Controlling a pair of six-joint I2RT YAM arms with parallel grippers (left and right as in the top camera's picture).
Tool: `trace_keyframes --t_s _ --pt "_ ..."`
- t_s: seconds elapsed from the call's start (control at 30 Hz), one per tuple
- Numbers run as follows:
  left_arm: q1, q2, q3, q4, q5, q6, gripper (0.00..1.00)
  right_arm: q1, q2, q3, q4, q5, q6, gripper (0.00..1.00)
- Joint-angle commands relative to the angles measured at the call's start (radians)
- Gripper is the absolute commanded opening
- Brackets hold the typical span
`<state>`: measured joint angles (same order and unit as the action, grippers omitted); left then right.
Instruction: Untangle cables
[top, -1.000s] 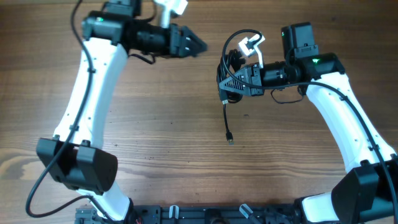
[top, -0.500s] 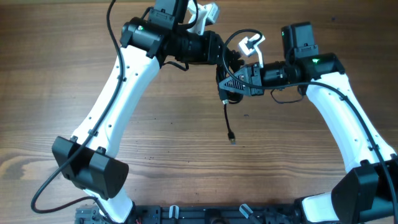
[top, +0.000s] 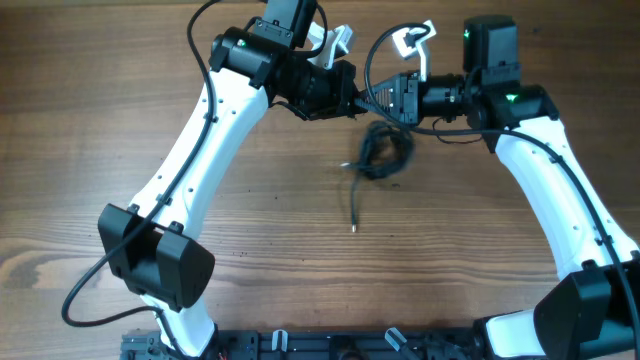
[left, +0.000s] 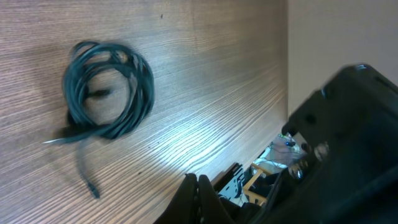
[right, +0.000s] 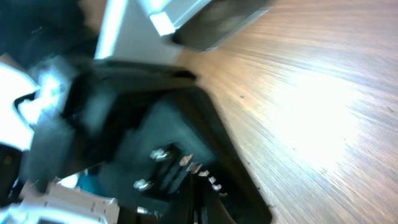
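The cables (top: 385, 152) lie on the wooden table as one tangled black coil, with a loose tail running down to a small plug (top: 353, 228). No gripper touches them. Just above the coil, my left gripper (top: 355, 100) and right gripper (top: 378, 100) meet tip to tip, both shut. In the left wrist view the coil (left: 106, 90) lies flat at upper left, and the left gripper (left: 198, 183) shows closed fingertips with nothing between them. The right wrist view is blurred; the right gripper (right: 202, 208) is at the bottom edge, facing the left arm's black body.
The table (top: 250, 200) is bare wood around the coil. The right arm's black housing (left: 348, 143) fills the right side of the left wrist view. A black rail (top: 330, 345) runs along the front edge between the arm bases.
The right gripper has let go of the coil, which now lies lower on the table. The left arm swung right to meet the right gripper, and its jaws closed.
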<state>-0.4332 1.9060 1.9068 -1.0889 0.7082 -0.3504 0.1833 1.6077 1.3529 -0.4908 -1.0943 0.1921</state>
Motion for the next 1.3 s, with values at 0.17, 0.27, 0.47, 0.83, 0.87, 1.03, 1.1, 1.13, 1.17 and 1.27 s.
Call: trace_keyframes --t_s 0.17,0.27,0.47,0.83,0.87,1.03,1.1,1.13,1.17,1.27 --pt "0.010 0.016 0.008 0.012 -0.173 -0.003 0.08 -0.031 -0.022 0.017 -0.285 0.820 0.344 0.12" --pt "-0.004 0.050 0.008 0.056 -0.190 -0.009 0.22 -0.040 -0.021 0.015 -0.311 0.946 0.360 0.28" --pt "-0.037 0.186 0.008 0.164 -0.190 -0.025 0.53 -0.132 -0.020 0.015 -0.342 0.947 0.306 0.50" --pt "-0.091 0.373 0.008 0.148 -0.100 0.256 0.45 -0.143 -0.019 0.013 -0.392 0.929 0.203 0.64" --pt "-0.097 0.382 0.008 0.137 -0.122 0.266 0.42 -0.143 -0.019 0.013 -0.393 0.929 0.203 0.64" --pt "-0.115 0.427 0.008 0.149 -0.168 0.266 0.41 -0.143 -0.018 0.013 -0.401 0.929 0.203 0.64" --pt "-0.127 0.445 0.008 0.169 -0.167 0.265 0.41 -0.143 -0.016 0.013 -0.401 0.929 0.203 0.64" --pt "-0.143 0.455 0.008 0.185 -0.167 0.265 0.40 -0.143 -0.013 0.013 -0.402 0.929 0.203 0.64" --pt "-0.154 0.459 0.008 0.197 -0.168 0.265 0.40 -0.143 -0.011 0.013 -0.402 0.929 0.201 0.64" --pt "-0.186 0.469 0.008 0.238 -0.219 0.225 0.40 -0.143 -0.008 0.013 -0.408 0.929 0.200 0.64"
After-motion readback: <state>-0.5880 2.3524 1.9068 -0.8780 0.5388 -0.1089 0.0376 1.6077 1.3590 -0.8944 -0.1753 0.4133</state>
